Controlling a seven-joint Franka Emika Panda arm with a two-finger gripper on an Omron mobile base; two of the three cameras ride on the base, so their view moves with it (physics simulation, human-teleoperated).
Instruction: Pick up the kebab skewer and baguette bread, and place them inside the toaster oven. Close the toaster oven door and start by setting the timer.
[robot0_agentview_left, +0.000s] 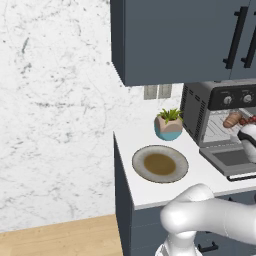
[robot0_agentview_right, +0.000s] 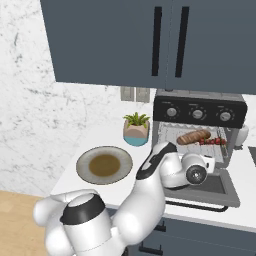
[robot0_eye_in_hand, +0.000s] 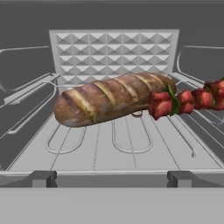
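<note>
The baguette bread (robot0_eye_in_hand: 111, 103) lies on the wire rack (robot0_eye_in_hand: 127, 144) inside the toaster oven (robot0_agentview_right: 199, 131), with the kebab skewer (robot0_eye_in_hand: 186, 101) touching its right end. The hand (robot0_agentview_right: 207, 165), fingers apart and empty, should back clear, then lift the lowered toaster oven door (robot0_agentview_right: 210, 190) from beneath its handle.

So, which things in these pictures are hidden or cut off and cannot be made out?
- kebab skewer: hand view, far end cut by the right edge.
- toaster oven door: right base view, partly behind the arm.
- Knob markings: right base view, too small.
</note>
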